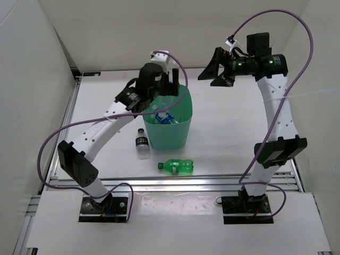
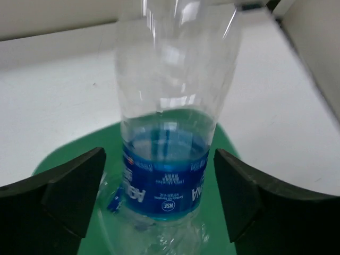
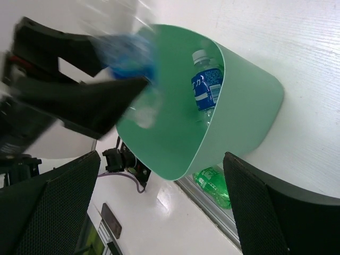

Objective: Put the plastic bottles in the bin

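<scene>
The left pincer [image 2: 159,178] has its jaws apart and clamps nothing. The blue-labelled bottle [image 2: 170,106] sits loose between them, close to one jaw, with the green bin [image 2: 69,151] directly below. If the bottle drags on the nearer jaw it may tilt, strike the rim or the bottle lying inside [image 3: 206,90], and bounce out onto the table; a low withdrawal could also clip the rim and shift the bin. The right pincer [image 1: 215,71], jaws apart and empty, is raised well off to the side. The black-labelled bottle [image 1: 142,142] and green bottle [image 1: 177,167] lie on the table, back toward the arm bases.
</scene>
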You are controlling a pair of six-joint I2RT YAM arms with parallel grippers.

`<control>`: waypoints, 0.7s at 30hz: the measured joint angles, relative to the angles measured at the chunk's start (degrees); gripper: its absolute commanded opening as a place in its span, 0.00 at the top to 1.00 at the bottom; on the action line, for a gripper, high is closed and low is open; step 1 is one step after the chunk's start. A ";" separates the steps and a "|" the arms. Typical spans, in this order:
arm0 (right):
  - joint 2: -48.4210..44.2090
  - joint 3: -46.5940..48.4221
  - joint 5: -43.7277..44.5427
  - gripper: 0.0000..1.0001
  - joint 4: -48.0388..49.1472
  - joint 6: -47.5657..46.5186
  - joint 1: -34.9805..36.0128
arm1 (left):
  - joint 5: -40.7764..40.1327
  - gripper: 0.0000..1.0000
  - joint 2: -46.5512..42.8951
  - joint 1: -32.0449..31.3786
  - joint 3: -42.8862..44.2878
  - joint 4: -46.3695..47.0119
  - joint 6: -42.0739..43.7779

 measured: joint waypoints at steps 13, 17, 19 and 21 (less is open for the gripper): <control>-0.96 -2.51 1.84 0.00 -0.17 -1.57 0.94 | -18.80 0.00 -13.68 1.75 -2.12 0.87 5.60; -5.68 -9.49 6.14 0.00 -0.72 -3.19 5.73 | -19.28 0.00 -27.28 10.03 -18.60 -0.13 -2.95; -10.29 -16.04 9.46 0.00 0.24 -3.76 10.01 | -15.78 0.00 -30.95 13.44 -26.43 -0.74 -7.80; -14.82 -22.21 11.78 0.00 -0.20 -4.15 13.86 | -10.86 0.00 -30.95 16.85 -31.76 -1.64 -11.23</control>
